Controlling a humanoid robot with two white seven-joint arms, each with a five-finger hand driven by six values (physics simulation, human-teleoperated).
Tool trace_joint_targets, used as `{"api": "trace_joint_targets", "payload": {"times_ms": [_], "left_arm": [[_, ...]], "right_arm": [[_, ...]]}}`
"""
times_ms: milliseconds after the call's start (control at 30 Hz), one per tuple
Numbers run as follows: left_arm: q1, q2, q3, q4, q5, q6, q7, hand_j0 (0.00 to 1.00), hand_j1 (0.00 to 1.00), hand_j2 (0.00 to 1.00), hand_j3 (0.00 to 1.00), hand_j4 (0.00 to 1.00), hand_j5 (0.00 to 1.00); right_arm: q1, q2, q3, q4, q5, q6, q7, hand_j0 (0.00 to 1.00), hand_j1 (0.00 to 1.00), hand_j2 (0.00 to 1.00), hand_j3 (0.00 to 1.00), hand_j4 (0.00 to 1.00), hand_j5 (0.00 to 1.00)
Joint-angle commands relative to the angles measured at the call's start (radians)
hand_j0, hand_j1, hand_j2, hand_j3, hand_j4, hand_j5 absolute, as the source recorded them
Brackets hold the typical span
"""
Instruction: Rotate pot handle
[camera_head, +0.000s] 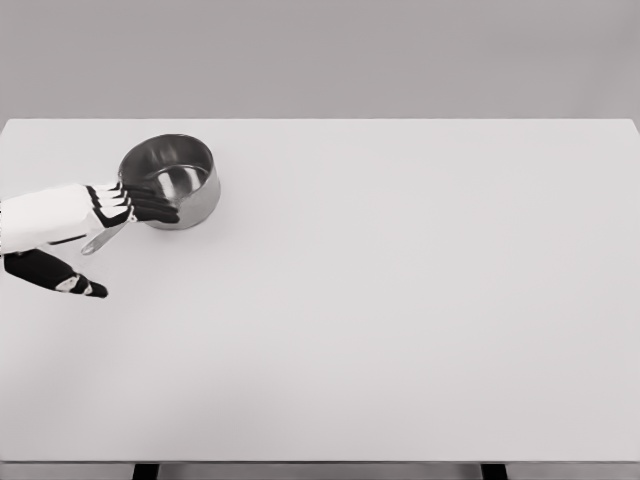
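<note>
Material: polished steel pot (172, 181), round, open at the top, the inside bare and reflective.
Pot position: upright on the white surface (400, 320), in the far left part, near the far edge.
Pot handle (103, 239): a flat metal strip that leaves the pot wall at the lower left and points toward the near left; only its outer end shows below the hand.
Left hand (95, 210): enters from the left edge on a white forearm, palm side down, lying across the handle's root and the near rim of the pot.
Left fingers (150, 205): black with white segments, stretched out almost straight and side by side toward the right, their tips at the pot's near wall; they are extended, not curled round the handle.
Left thumb (72, 282): black, spread well apart from the fingers, pointing to the lower right just above the surface.
Contact: the fingers overlap the handle and rim in this view; whether they press on them cannot be told.
Right hand: out of view.
Surface: plain white, with two dark legs (146, 471) visible at the near edge.
</note>
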Motion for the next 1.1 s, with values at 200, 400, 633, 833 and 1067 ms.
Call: {"api": "trace_joint_targets", "payload": {"times_ms": [200, 400, 633, 833, 1067], "left_arm": [[0.166, 0.019, -0.004, 0.0, 0.235, 0.003, 0.005, 1.0, 1.0, 1.0, 1.0, 1.0, 1.0], [0.175, -0.037, -0.065, 0.0, 0.423, 0.068, 0.003, 1.0, 1.0, 1.0, 1.0, 1.0, 1.0], [0.173, 0.015, -0.176, 0.0, 0.42, 0.37, -0.052, 1.0, 1.0, 1.0, 1.0, 1.0, 1.0], [0.157, 0.066, -0.203, 0.0, 0.421, 0.6, -0.052, 1.0, 1.0, 1.0, 1.0, 1.0, 1.0], [0.092, 0.068, -0.193, 0.004, 0.43, 0.626, -0.052, 1.0, 1.0, 1.0, 1.0, 1.0, 1.0]], "right_arm": [[0.0, 0.0, 0.0, 0.0, 0.0, 0.0, 0.0, 1.0, 1.0, 1.0, 1.0, 1.0, 1.0], [0.0, 0.0, 0.0, 0.0, 0.0, 0.0, 0.002, 1.0, 1.0, 1.0, 1.0, 1.0, 1.0], [0.0, 0.0, 0.0, 0.0, 0.0, 0.0, 0.0, 1.0, 1.0, 1.0, 1.0, 1.0, 1.0], [0.0, 0.0, 0.0, 0.0, 0.0, 0.0, 0.0, 1.0, 1.0, 1.0, 1.0, 1.0, 1.0], [0.0, 0.0, 0.0, 0.0, 0.0, 0.0, 0.0, 1.0, 1.0, 1.0, 1.0, 1.0, 1.0]]}}
